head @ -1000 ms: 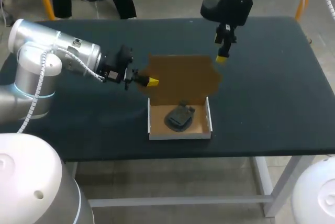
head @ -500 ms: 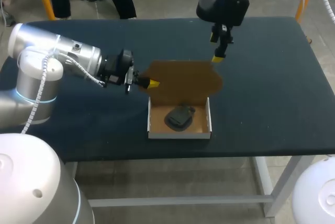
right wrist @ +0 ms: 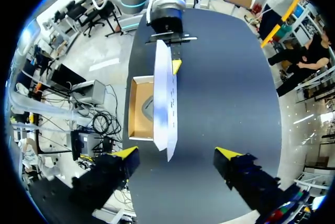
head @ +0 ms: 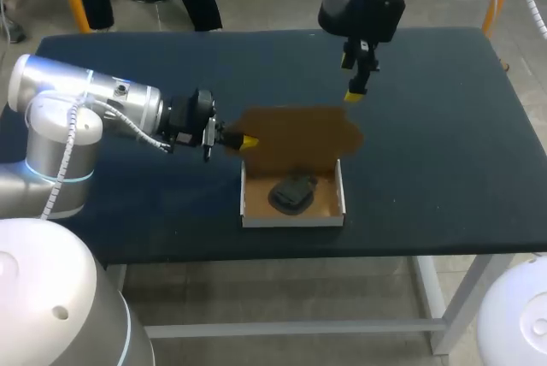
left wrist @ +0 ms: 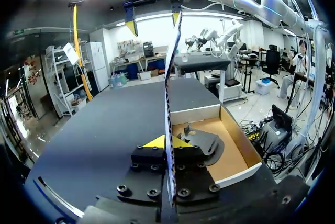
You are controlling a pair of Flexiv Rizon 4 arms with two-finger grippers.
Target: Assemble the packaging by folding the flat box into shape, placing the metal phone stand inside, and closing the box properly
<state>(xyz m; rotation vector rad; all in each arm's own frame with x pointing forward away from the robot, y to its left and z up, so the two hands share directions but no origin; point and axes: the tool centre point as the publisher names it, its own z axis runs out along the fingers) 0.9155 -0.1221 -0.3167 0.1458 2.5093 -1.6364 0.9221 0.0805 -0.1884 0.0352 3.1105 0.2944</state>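
Within the left hand (left wrist: 167, 142) stands the lid (left wrist: 169, 88), clamped.

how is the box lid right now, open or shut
Open: the lid is raised at the back of the box, held by the left gripper; phone stand visible inside.

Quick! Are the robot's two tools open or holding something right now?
Left tool: closed on the edge of the box lid.
Right tool: open, holding nothing.
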